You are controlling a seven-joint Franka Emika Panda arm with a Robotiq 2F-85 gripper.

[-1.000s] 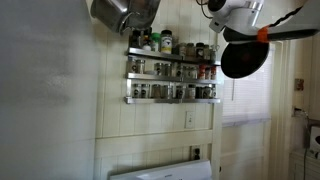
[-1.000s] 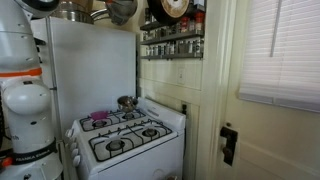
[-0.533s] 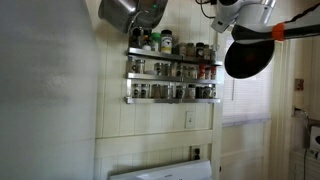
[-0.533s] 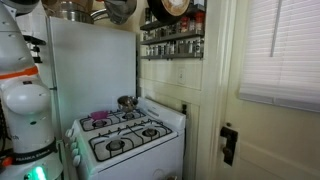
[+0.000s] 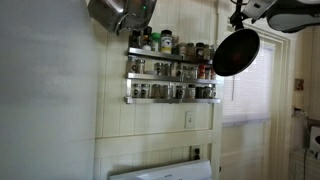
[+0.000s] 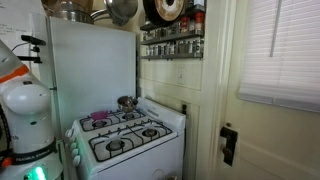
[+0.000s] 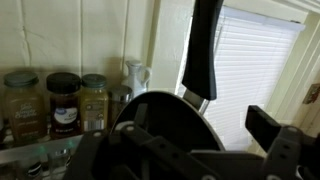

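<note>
Three views show a black frying pan hung high on a kitchen wall.

In an exterior view, the frying pan (image 5: 235, 52) hangs just right of the spice rack (image 5: 170, 72). Its round face is turned toward the camera. Its handle (image 5: 240, 20) runs nearly straight up to the top edge. The robot arm (image 5: 288, 12) enters at the top right corner, just right of the handle's upper end. Whether anything touches the handle cannot be told here. Steel pots (image 5: 122, 12) hang at the top left.

In an exterior view from farther back, the frying pan (image 6: 164, 8) sits at the very top edge, above the spice rack. The stove (image 6: 125, 135) stands well below it, and the robot base (image 6: 25, 110) is at the near left.

In the wrist view, the gripper (image 7: 185, 152) fills the bottom edge. Its fingers (image 7: 275, 135) are spread wide and close on nothing. The pan's round body lies straight ahead between them, and the handle rises from it to the top edge, its long axis close to vertical. Spice jars (image 7: 62, 100) stand far left, and a window blind (image 7: 255, 70) is at far right.
</note>
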